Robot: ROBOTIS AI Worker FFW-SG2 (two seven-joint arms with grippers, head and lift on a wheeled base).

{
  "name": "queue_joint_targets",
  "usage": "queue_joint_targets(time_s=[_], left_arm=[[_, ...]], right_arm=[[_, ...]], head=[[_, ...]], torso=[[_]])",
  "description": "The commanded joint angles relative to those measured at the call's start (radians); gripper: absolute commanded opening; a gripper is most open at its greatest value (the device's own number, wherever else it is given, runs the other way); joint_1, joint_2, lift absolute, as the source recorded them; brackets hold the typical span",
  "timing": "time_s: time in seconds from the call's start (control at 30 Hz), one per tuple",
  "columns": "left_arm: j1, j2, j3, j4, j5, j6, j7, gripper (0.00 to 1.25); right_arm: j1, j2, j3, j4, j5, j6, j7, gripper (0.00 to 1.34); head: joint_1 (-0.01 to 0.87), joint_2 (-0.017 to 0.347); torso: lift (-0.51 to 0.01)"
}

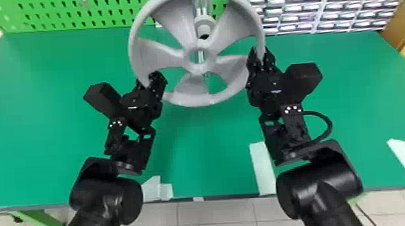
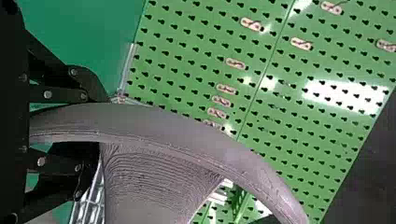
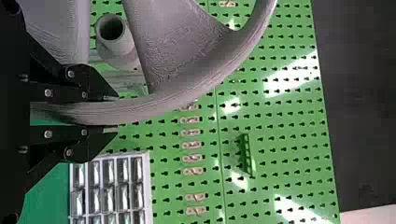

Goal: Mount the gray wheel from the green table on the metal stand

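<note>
Gray wheel (image 1: 203, 69) is gripped at its rim from both sides. By the left gripper (image 1: 150, 80), the lower left part of the rim is clasped, with the two black fingers (image 2: 89, 85) closed down to the rim's thickness, one on either side of it. By the right gripper (image 1: 260, 55), the rim is pinched in the same way on the opposite side, a little higher up in the head view; in the right wrist view the rim is seen to be caught between the two fingertips.

The wheel is held up over the green table (image 1: 197, 147), its open hub and broad curved spokes turned toward the head camera. It is not mounted: behind it, the metal stand (image 1: 202, 3) is seen, and the stand's round gray end (image 3: 116, 46), with its dark opening, is framed in a gap between two spokes rather than by the hub.

Farther out, the back of the table is lined by a green pegboard (image 1: 57, 11), on which small metal clips (image 3: 192, 145) are fixed. Beside it, toward the right, a rack of small compartments (image 1: 320, 11) is placed. Pale strips (image 1: 263, 167) are stuck on the table near its front edge. Below that edge, a tiled floor (image 1: 217, 212) is seen.
</note>
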Motion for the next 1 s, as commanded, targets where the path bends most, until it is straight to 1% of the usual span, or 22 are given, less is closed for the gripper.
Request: queue_joint_targets(time_s=[0.0,0.53,0.97], left_arm=[[-0.010,-0.016,0.012,0.012,-0.030,-0.001,0.000,0.17],[-0.063,-0.073,0.032,0.083,-0.093,-0.019,-0.006,0.18],[-0.083,-0.078,0.025,0.107,-0.110,-0.016,-0.002,0.18]], right_arm=[[-0.005,0.003,-0.008,0.005,0.003,0.001,0.000,0.00],[-0.023,0.009,-0.034,0.023,0.011,0.011,-0.002,0.00],[-0.020,0.011,-0.054,0.035,0.017,0.014,-0.008,0.00]], head=[[0.867,0.052],[0.867,0.052],[0.867,0.052]], torso=[[-0.100],[-0.100],[-0.100]])
